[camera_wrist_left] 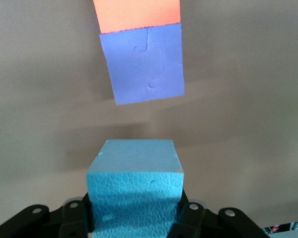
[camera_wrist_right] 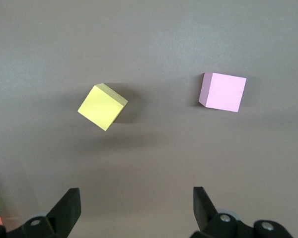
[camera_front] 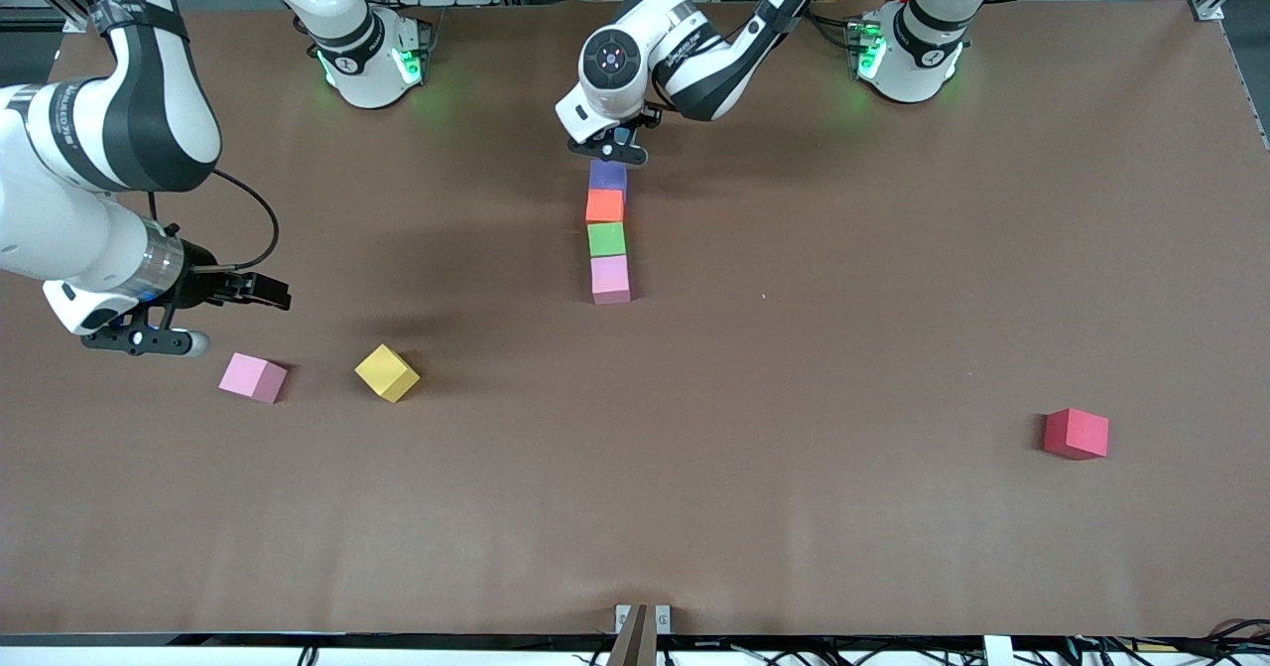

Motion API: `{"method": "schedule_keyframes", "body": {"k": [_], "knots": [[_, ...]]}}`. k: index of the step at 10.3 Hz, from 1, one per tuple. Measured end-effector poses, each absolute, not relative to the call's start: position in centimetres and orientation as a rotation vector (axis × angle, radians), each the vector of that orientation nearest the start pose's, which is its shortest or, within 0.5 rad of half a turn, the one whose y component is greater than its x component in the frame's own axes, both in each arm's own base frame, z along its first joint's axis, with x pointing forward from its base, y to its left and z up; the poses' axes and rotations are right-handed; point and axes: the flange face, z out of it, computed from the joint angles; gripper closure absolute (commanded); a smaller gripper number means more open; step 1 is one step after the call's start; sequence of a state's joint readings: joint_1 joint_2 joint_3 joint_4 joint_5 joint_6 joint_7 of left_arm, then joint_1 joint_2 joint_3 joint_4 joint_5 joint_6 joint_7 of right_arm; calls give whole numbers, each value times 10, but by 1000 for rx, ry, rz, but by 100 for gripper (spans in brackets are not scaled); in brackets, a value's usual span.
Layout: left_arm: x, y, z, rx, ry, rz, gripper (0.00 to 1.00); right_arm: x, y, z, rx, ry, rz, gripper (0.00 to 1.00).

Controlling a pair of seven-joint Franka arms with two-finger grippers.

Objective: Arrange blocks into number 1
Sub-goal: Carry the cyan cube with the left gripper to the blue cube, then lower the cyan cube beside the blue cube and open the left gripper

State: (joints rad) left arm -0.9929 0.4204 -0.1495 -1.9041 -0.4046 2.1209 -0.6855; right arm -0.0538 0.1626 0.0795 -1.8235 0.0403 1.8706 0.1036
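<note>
While my left gripper (camera_wrist_left: 134, 218) has its jaws clamped on the light blue block (camera_wrist_left: 134, 191) just off the purple block (camera_front: 607, 175) heading the column, my right gripper (camera_wrist_right: 134, 208) waits, jaws wide, over the worktop (camera_front: 794, 348).

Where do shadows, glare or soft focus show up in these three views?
Front view: even light, soft shadows beside the yellow block and red block. Left wrist view: the light blue block held in the left gripper is crisp; purple block slightly soft. Right wrist view: faint shadows, no glare.
</note>
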Motion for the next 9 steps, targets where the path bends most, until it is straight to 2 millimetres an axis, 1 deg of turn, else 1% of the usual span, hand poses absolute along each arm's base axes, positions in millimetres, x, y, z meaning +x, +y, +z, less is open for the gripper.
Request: {"method": "schedule_keyframes", "body": {"k": [1,2,5,6,9], "knots": [[238,-557,274,-3129,311,676,51,592,16,436,-3090,143,183,0],[234,-554,272,-3120,312,680,51,592,16,436,-3090,143,182,0],[210,-545,251,-3062,329,717,52,592,17,436,-3090,142,182,0],[207,-544,249,-3064,329,713,52,592,17,436,-3090,142,182,0],[211,-547,249,-3099,316,683,51,592,17,436,-3090,142,182,0]]}}
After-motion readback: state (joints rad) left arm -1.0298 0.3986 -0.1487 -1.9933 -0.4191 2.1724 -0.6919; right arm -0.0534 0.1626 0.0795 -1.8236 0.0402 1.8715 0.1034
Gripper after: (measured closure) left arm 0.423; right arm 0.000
